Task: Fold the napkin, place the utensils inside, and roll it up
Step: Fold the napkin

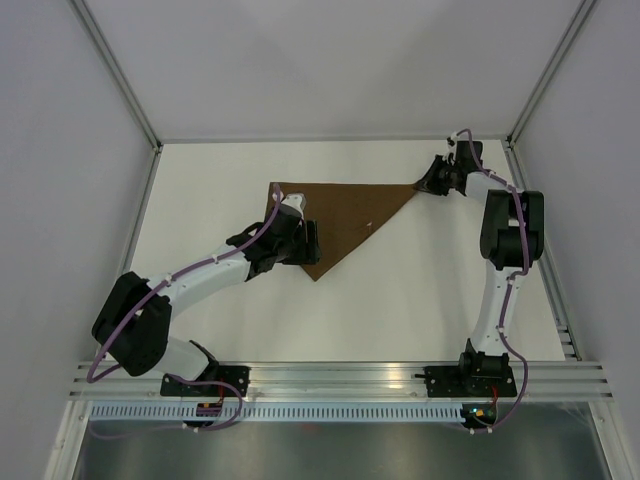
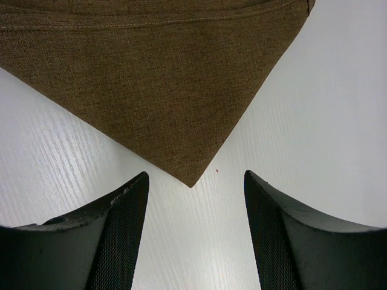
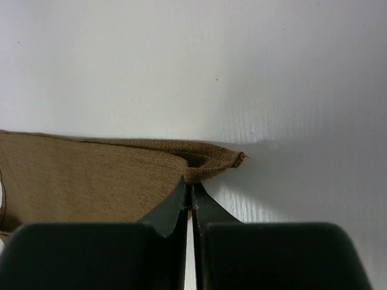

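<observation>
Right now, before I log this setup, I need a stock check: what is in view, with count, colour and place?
napkin: one, dark brown, folded into a triangle, on the far half of the table
utensils: none in view
table: one, white, under the napkin
mounting rail: one, silver, along the table's near edge
enclosure walls: three, pale grey, at the left, right and far sides
left arm: one, white with black joints, reaching in from the near left
right arm: one, white with black joints, reaching along the right side
left gripper: one, black, open, pointed at the napkin's near tip
right gripper: one, black, shut on the napkin's far right corner
</observation>
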`<action>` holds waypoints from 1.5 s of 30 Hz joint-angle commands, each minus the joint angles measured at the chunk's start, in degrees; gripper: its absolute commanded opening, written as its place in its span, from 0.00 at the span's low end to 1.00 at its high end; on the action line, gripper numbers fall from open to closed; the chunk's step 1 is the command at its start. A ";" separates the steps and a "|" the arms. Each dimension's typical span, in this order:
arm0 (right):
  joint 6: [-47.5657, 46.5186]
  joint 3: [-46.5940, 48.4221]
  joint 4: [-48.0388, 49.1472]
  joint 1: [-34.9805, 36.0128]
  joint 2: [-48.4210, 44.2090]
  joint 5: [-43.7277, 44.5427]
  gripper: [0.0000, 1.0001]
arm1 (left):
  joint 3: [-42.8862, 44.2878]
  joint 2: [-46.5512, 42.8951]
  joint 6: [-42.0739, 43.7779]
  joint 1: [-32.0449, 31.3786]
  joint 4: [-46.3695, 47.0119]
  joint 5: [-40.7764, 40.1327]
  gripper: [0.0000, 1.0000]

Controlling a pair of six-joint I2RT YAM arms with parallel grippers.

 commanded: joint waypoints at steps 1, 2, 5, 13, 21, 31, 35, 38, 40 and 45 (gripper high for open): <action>-2.14 -1.54 4.56 0.51 -7.42 -0.61 0.05 | -0.35 -1.79 -1.84 -0.37 1.92 0.69 0.69; -3.10 -1.89 4.56 0.69 -8.22 -0.69 0.05 | -0.44 -2.23 -2.02 -0.28 2.01 0.52 0.68; -6.62 -4.09 5.26 2.01 -11.64 -1.13 0.04 | -0.97 -3.46 -2.72 -0.37 2.71 0.43 0.68; -19.45 -11.99 4.47 11.74 -21.22 0.71 0.04 | -3.16 -8.73 -6.32 -0.37 2.71 -0.62 0.67; -33.94 -20.18 3.42 25.64 -29.49 5.02 0.04 | -6.24 -19.88 -10.54 -0.28 -1.77 -7.03 0.50; -45.29 -22.81 -0.27 40.15 -28.88 9.50 0.02 | -6.25 -30.18 -13.01 -0.19 -8.45 -11.35 0.39; -48.01 -23.87 -1.06 42.79 -28.70 9.76 0.01 | -5.72 -32.20 -13.01 -0.19 -10.30 -11.61 0.39; -49.43 -24.57 -1.06 44.72 -28.97 10.29 0.01 | -5.45 -33.17 -12.92 -0.19 -11.00 -11.88 0.39; -49.87 -25.01 -1.24 46.04 -28.97 10.38 0.01 | -5.36 -33.34 -12.92 -0.19 -11.26 -12.14 0.39; -51.36 -26.68 -1.07 48.32 -28.53 10.99 0.00 | -5.36 -33.08 -12.83 -0.11 -11.35 -11.88 0.39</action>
